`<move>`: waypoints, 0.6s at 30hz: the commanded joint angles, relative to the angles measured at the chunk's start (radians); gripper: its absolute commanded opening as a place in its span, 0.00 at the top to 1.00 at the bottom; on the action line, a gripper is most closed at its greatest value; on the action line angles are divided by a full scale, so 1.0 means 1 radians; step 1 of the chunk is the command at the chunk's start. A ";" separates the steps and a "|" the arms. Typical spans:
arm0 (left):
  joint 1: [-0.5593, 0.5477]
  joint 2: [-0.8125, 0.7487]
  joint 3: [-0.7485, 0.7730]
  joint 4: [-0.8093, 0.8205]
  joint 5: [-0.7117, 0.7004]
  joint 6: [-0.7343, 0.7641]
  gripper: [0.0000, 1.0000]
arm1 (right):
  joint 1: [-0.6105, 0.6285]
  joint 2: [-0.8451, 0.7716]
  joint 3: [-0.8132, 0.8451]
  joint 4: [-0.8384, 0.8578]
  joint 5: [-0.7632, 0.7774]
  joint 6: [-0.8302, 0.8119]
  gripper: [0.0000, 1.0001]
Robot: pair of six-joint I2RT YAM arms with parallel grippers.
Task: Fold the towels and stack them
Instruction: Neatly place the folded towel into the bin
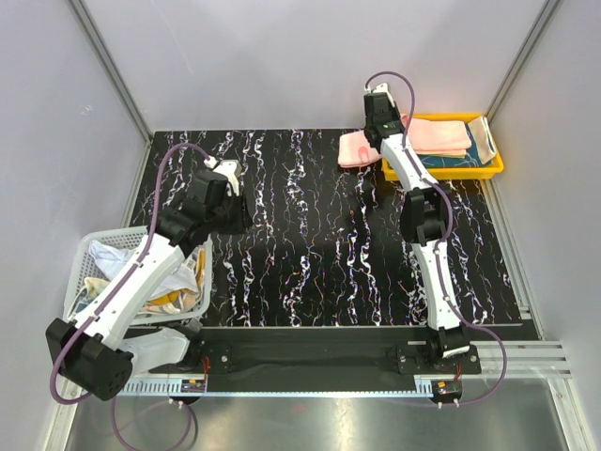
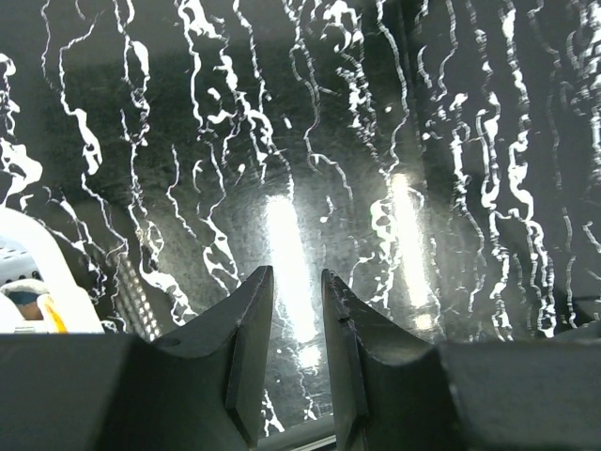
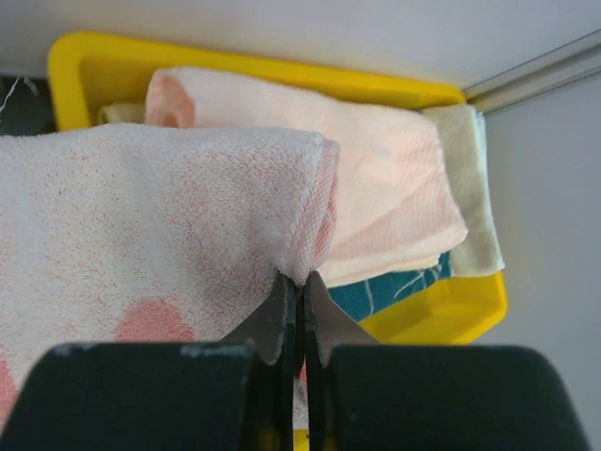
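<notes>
Pink towel (image 3: 141, 207), nipped by its edge in the closed right pincer (image 3: 300, 301), may slip and unfold; left pincer (image 2: 296, 272) hovers barely parted, empty.

Bare black marbled tabletop (image 1: 310, 244) stretches from the near rim of the yellow tray (image 1: 441, 173) toward the arm bases, leaving broad room for a gripper to pass. The tray itself is packed: a peach towel (image 3: 394, 188) lies over a teal one (image 3: 394, 293), with a cream towel (image 3: 474, 169) against its right end. At the tray's left end, the pink towel (image 1: 355, 148), clamped in the right gripper (image 3: 300, 287), and the right arm (image 1: 420, 211) bar the way. Grey walls (image 1: 310, 66) close in just behind and right of the tray. Well left of it, the white mesh basket (image 1: 89, 246) and the left arm (image 1: 155, 268) stand as obstacles.
</notes>
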 commanded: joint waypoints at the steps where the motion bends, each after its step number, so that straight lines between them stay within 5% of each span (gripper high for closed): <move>1: 0.013 -0.006 -0.019 0.054 -0.007 0.024 0.68 | -0.031 -0.006 0.063 0.179 0.038 -0.128 1.00; 18: 0.040 0.021 -0.033 0.063 0.058 0.024 0.69 | -0.104 -0.029 0.086 0.328 -0.016 -0.275 1.00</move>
